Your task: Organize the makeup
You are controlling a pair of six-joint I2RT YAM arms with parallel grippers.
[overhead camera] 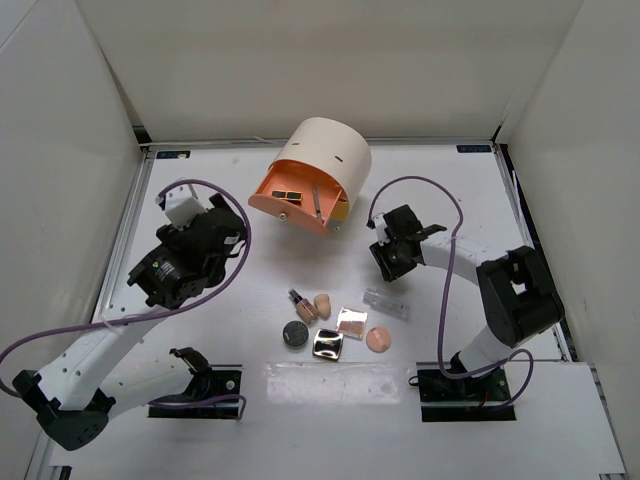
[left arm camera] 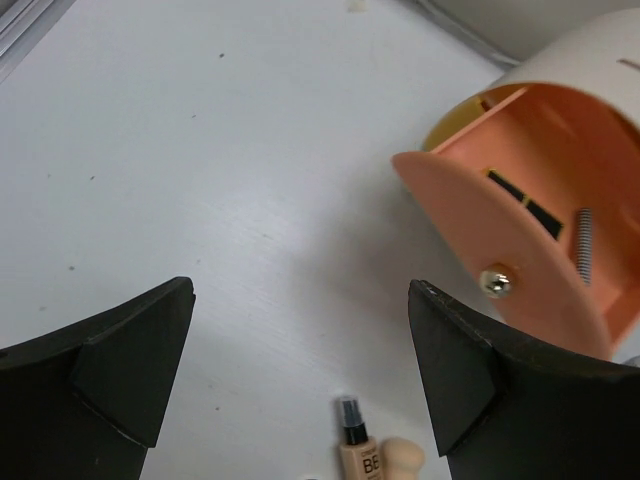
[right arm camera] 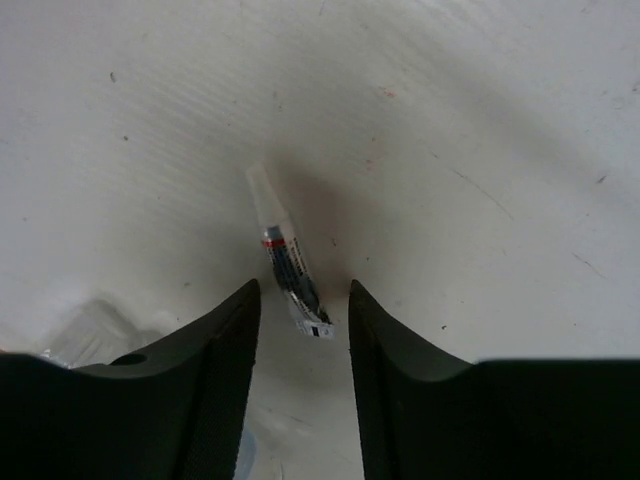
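Note:
The makeup lies in a cluster at the table's front middle: a BB tube (overhead camera: 299, 302), a beige sponge (overhead camera: 323, 305), a black round compact (overhead camera: 294, 333), a shiny square compact (overhead camera: 328, 345), a pinkish square compact (overhead camera: 351, 322), a peach puff (overhead camera: 378, 339) and a clear case (overhead camera: 385, 302). My right gripper (overhead camera: 390, 262) is open, low over the table, and a small white-capped tube (right arm camera: 288, 262) lies flat between its fingertips (right arm camera: 303, 297). My left gripper (overhead camera: 215, 235) is open and empty (left arm camera: 300, 300), above bare table, with the BB tube (left arm camera: 355, 455) and the sponge (left arm camera: 405, 460) below it.
The large cream cylinder (overhead camera: 330, 150) stands at the back middle with an orange drawer (overhead camera: 290, 200) swung open. That drawer (left arm camera: 470, 205) holds dark flat items and a slim ridged stick (left arm camera: 583, 245). White walls enclose the table on three sides.

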